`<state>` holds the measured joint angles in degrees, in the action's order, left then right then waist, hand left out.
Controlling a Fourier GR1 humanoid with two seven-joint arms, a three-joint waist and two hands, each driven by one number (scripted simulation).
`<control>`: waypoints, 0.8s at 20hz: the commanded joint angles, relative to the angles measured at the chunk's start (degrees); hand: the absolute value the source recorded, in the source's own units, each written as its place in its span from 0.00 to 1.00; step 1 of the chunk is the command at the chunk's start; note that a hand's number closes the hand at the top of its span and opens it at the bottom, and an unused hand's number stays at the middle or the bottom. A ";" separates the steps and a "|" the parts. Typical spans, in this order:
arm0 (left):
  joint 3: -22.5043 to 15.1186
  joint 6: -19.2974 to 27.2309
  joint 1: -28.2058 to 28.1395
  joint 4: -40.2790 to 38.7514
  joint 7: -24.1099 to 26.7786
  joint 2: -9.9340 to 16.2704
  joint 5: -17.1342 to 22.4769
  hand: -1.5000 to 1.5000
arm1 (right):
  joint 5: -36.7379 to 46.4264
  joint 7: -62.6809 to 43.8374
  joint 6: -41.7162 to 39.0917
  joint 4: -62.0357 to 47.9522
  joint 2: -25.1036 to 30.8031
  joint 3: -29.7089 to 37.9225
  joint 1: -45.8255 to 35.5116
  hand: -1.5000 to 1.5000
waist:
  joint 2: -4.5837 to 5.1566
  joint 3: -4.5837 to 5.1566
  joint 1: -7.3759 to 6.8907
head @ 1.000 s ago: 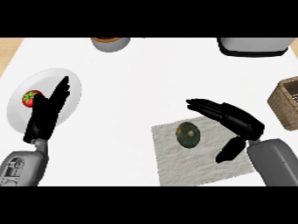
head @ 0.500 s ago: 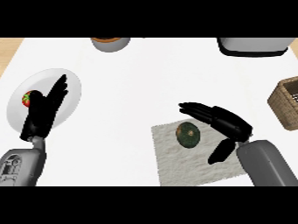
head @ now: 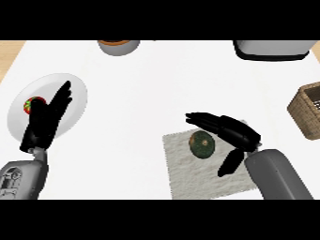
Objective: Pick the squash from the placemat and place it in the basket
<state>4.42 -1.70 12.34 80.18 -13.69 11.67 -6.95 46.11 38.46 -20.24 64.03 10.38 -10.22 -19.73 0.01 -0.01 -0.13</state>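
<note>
A small dark green squash (head: 202, 144) lies on the pale grey placemat (head: 204, 178) at the lower middle of the counter. My right hand (head: 230, 132) is just to its right and above it, fingers stretched over its top edge, thumb hanging down beside it, open and not closed on it. The wicker basket (head: 318, 110) stands at the right edge, partly cut off. My left hand (head: 48, 119) rests open at the left, fingers straight, over a white plate.
The white plate (head: 76, 93) at the left holds a red and green item (head: 34, 104) partly hidden by my left hand. A grey bowl (head: 118, 46) and a grey appliance (head: 271, 48) stand along the far edge.
My right hand has slid left over the placemat, closing the gap to the squash. The left hand has stayed in place.
</note>
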 commanded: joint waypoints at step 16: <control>-0.82 1.24 -0.18 0.13 0.12 -3.38 -2.31 0.50 | 10.07 9.34 19.71 -11.65 -4.02 -0.87 -2.59 1.00 | 0.10 -0.02 -0.24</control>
<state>4.47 -1.35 12.42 80.25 -13.48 9.95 -8.77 53.14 45.01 -8.28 57.33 7.93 -10.58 -21.74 -0.13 0.06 -0.20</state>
